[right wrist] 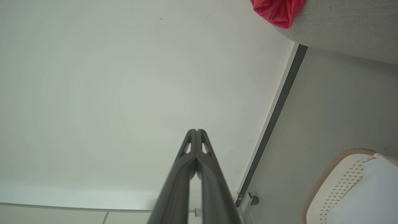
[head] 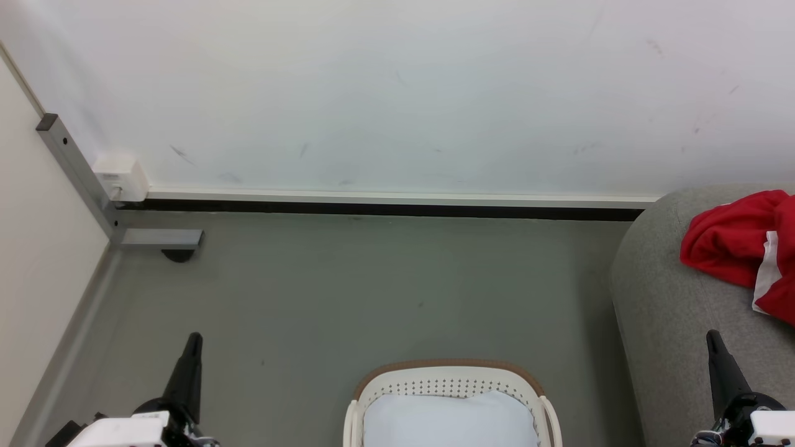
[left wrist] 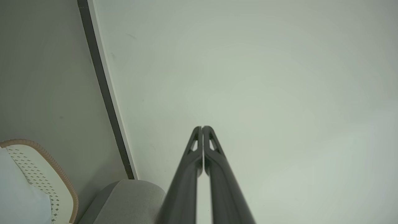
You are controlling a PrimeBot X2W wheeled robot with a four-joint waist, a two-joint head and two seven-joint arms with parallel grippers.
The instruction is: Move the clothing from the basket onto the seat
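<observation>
Floor (head: 372, 292), left hand (head: 194, 340) closed empty, right hand (head: 713, 336) likewise

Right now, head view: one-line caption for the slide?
Red clothing lies on the grey seat; the basket sits on the floor between the shut left claw and right claw.

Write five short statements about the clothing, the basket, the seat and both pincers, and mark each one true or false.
1. The red clothing lies on the grey seat. True.
2. The left pincer is spread wide open. False: its two fingers are pressed together, with nothing between them.
3. The basket stands on the floor. True.
4. The right pincer grips the red clothing. False: it is shut on nothing and is apart from the clothing.
5. Red fabric fills the basket. False: a pale surface shows inside it.
</observation>
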